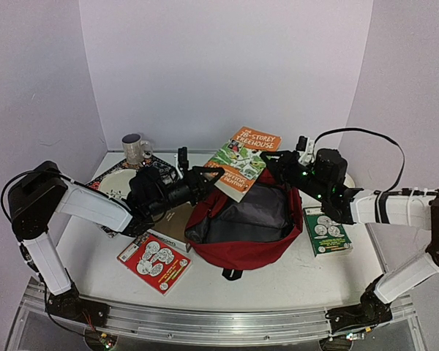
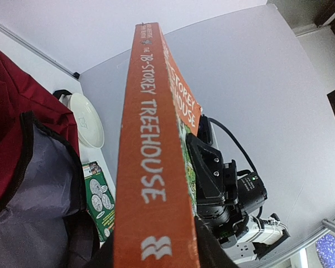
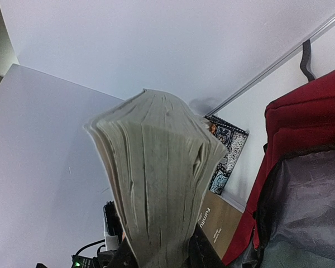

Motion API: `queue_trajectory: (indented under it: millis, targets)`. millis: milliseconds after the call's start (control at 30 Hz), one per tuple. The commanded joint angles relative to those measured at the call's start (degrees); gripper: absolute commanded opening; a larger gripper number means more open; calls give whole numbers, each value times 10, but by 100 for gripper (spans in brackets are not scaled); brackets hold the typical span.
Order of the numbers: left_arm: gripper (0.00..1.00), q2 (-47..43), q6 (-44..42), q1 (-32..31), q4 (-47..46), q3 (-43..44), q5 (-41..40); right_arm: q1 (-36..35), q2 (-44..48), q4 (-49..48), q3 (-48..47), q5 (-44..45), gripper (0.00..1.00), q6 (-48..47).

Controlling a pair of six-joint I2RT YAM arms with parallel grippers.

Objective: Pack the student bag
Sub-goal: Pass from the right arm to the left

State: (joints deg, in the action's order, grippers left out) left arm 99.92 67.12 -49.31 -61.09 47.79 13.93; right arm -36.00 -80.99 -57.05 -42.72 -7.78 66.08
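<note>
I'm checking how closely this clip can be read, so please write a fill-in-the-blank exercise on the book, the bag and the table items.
1. The left end effector and the right end effector both grip the book, whose spine is coloured ___.
2. Below it, the student bag lies with its main compartment ___.
3. The mug stands on the ___ arm's side of the table.
Missing words: orange; open; left.

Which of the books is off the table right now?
The orange 78-Storey Treehouse book, gripped at either edge by the left gripper and right gripper above the open student bag. The red booklet and green booklet lie flat on the table.
</note>
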Motion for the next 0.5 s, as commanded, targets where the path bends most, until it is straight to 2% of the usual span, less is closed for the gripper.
queue_trajectory:
  millis: [0,100,233,367,467]
  targets:
    - [31,4,6,-4,-76,13,19,-3,-6,-75,-21,-8,2,-8]
    - [18,6,10,-4,-85,7,20,-3,-22,-70,-25,-17,9,-16]
    - [0,0,14,0,-92,-15,8,-3,-38,-23,-51,-50,41,-78]
    - [0,-22,11,12,-92,-51,-3,-1,-30,91,-82,-45,69,-189]
    - [0,-39,15,28,-92,-80,-3,3,-21,183,-106,-32,83,-282]
